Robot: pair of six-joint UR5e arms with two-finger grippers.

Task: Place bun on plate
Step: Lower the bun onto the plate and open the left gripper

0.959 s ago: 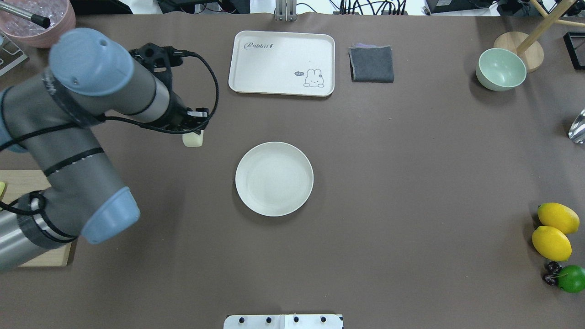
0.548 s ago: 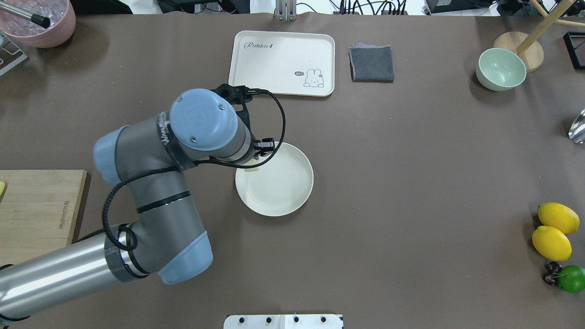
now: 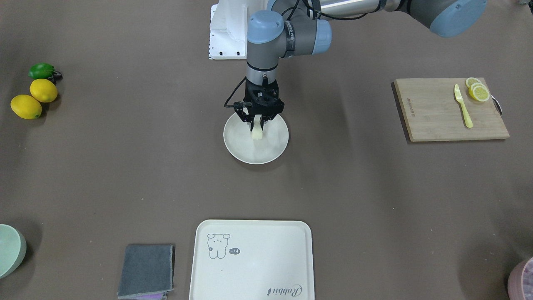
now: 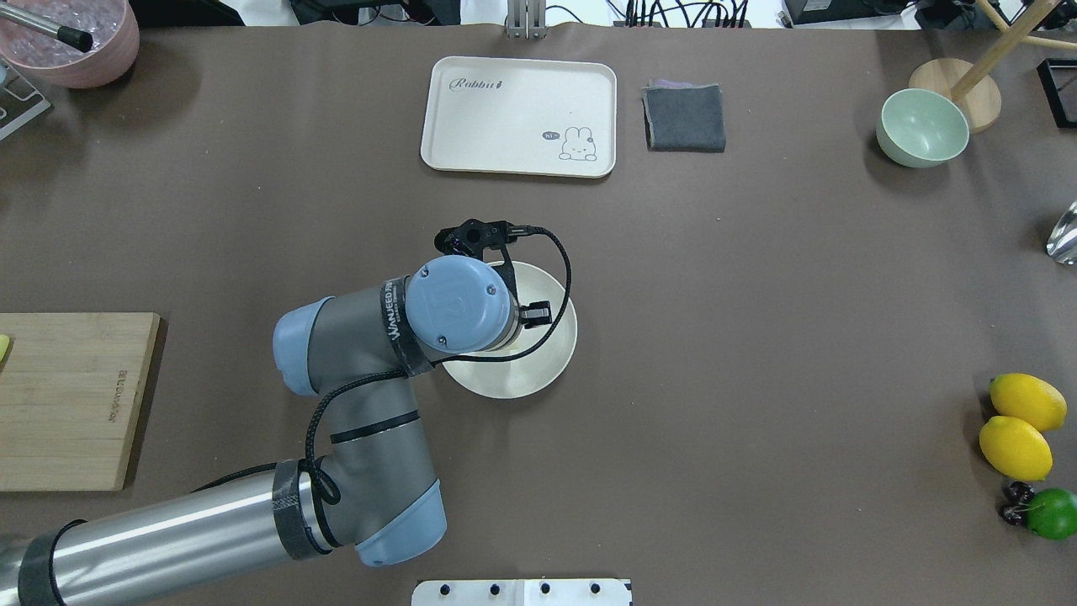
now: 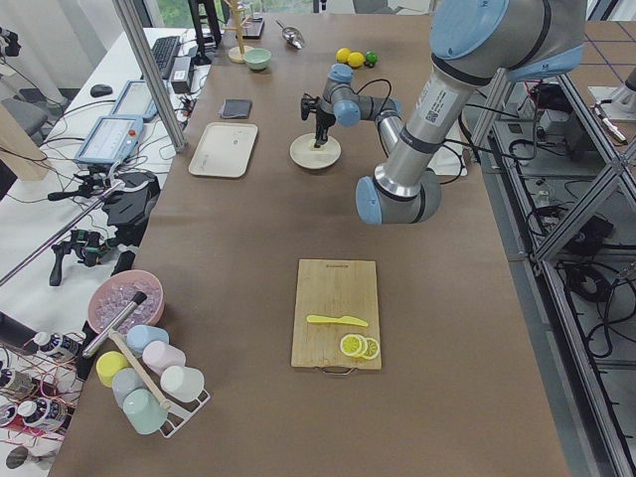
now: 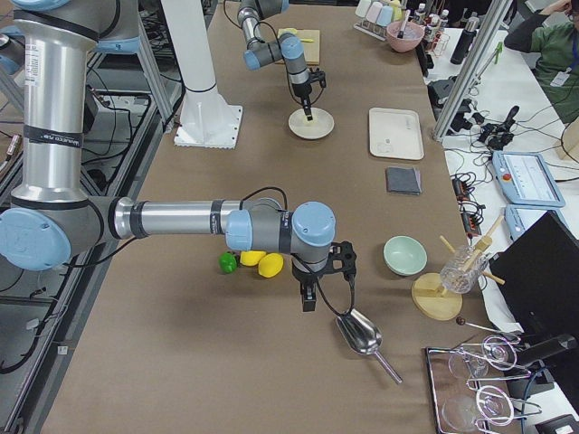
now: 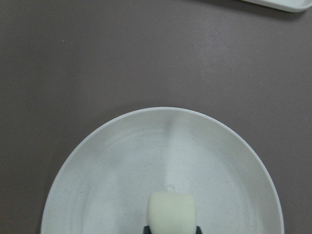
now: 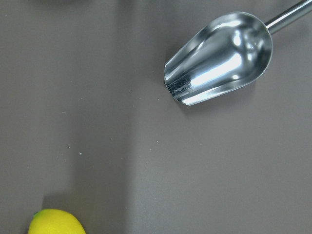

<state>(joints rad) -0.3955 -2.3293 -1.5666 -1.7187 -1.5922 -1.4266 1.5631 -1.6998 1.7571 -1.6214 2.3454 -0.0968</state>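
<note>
The round cream plate (image 3: 272,146) lies mid-table; it also shows as the plate (image 4: 551,358) and the plate (image 7: 112,170). My left gripper (image 3: 257,126) points straight down over it, shut on the bun (image 3: 257,133), a small pale cream block. In the left wrist view the bun (image 7: 171,213) hangs over the plate's inside, near the middle. I cannot tell whether it touches the plate. From overhead the wrist hides the gripper and bun. My right gripper (image 6: 308,300) hovers over bare table next to a metal scoop (image 8: 219,58); it is empty, but I cannot tell whether it is open or shut.
A cream tray (image 4: 517,114) and grey cloth (image 4: 684,118) lie at the far side. A green bowl (image 4: 921,126), two lemons (image 4: 1018,425) and a lime (image 4: 1052,512) are on the right. A cutting board (image 3: 447,109) holds a knife and lemon slices.
My left arm has swung rightward with the bun, from the table's left part to above the plate's rim, and now stands over the plate's inside.
</note>
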